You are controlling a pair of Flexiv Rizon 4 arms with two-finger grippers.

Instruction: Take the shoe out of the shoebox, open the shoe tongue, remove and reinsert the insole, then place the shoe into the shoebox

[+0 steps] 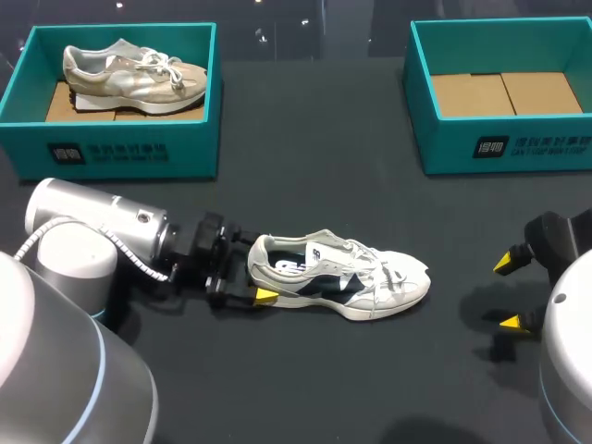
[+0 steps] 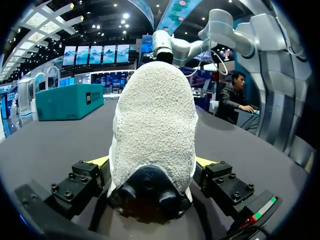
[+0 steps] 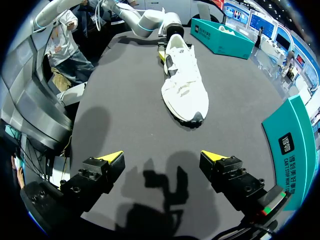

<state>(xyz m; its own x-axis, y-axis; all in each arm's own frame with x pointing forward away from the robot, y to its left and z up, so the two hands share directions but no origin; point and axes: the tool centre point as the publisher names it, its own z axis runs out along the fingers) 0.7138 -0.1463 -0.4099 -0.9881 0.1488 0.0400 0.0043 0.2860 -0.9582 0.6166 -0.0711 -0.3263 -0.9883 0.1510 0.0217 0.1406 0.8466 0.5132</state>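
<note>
Dark table (image 1: 305, 139): white shoe (image 1: 342, 277) upright near centre, toe rightward, heel clamped between both fingers of the left pincer (image 1: 254, 268); right pincer (image 1: 507, 292), near right, spread wide and empty; far-left shoebox (image 1: 120, 153) holds a beige shoe (image 1: 129, 76); far-right shoebox (image 1: 504, 148) shows its cardboard floor

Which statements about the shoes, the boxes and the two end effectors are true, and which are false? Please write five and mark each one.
1. The white shoe lies on the table, outside both boxes. True.
2. The right box holds a shoe. False: it is empty; the beige shoe lies in the left box.
3. The left end effector grips the white shoe at its heel. True.
4. The right end effector holds the insole. False: it is open, empty and apart from the white shoe.
5. The white shoe's toe points at the left end effector. False: the heel is there; the toe points toward the right end effector.
</note>
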